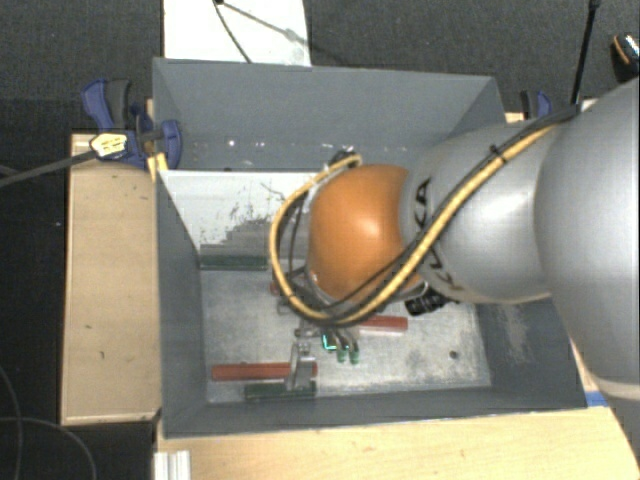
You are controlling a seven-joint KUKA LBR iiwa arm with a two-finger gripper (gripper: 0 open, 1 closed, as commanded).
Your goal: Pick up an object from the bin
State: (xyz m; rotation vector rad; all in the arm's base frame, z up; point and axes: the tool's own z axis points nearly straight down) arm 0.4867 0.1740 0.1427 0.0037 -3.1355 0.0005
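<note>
Grey metal bin (180, 298) with sloping walls, seen from above. Four loose things are contained. A long red-brown flat bar (245, 371) is laid along the bin's near wall, at the bottom of the view, with a dark green bar (265, 392) just beside it and closer to that wall. A second dark green bar (232, 262) is set against the left wall. A shorter red bar (388, 323) is seen near the middle of the floor. The gripper (303, 368), carried below the orange cover (355, 228) of the silver arm (560, 208), is placed at the right end of the red-brown bar. Whether it is wide or narrow cannot be told, and contact cannot be judged. The bin floor (440, 358) is scuffed and scratched. Dark carpet (80, 28) is seen around the bin.
</note>
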